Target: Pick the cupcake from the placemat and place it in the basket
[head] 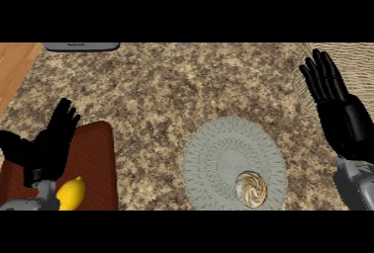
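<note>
The cupcake [251, 188], brown and cream with a swirl on top, stands on the near right part of a round grey lace placemat [219, 153]. A woven basket [359, 64] shows only partly at the top right edge. My right hand [343, 116] is open with straight fingers pointing up, to the right of the placemat and in front of the basket's edge, apart from the cupcake. My left hand [50, 146] is open at the lower left, fingers up, over the brown board.
A dark brown board [95, 163] lies at the lower left with a yellow lemon [71, 193] on its near part. A grey object [80, 46] sits at the counter's far edge. Wooden surface [16, 64] borders the granite counter at the left.
</note>
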You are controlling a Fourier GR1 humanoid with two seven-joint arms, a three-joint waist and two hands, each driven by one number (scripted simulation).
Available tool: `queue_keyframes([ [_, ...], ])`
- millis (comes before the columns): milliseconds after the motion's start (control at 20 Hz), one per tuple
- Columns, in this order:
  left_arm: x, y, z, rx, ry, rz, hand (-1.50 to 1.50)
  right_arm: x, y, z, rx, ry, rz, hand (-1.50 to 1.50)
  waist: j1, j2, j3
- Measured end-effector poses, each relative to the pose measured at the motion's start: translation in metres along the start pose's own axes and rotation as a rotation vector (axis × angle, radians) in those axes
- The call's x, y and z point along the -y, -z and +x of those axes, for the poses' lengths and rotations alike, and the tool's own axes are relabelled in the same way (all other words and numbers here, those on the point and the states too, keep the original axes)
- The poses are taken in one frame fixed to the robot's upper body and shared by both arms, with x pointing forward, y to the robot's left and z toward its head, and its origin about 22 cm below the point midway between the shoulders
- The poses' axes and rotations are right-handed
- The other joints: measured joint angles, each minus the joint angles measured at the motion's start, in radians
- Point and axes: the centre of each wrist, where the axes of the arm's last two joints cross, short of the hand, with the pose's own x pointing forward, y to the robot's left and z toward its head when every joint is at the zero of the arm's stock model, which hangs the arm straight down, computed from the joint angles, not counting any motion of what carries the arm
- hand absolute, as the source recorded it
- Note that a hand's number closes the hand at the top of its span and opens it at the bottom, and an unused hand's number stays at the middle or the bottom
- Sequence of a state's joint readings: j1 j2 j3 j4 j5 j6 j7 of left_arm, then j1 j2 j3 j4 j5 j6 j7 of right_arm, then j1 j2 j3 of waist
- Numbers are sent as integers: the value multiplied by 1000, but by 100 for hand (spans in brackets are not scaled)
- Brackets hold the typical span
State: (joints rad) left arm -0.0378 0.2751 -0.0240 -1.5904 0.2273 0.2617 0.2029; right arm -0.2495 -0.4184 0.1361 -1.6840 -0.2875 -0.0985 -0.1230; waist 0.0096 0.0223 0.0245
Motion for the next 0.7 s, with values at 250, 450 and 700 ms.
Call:
queue_keyframes([
  [250, 2, -4, -28, -140, 64, -53, 0, -47, 4, -4, 5, 219, 294, 150, 20, -5, -17],
  [450, 0, -14, -54, -265, 129, -123, 0, -104, -2, 7, 70, 353, 701, 150, 50, -7, -21],
  [700, -9, -23, -64, -306, 153, -122, 0, -153, -56, 16, 105, 325, 947, -150, 3, -28, -17],
])
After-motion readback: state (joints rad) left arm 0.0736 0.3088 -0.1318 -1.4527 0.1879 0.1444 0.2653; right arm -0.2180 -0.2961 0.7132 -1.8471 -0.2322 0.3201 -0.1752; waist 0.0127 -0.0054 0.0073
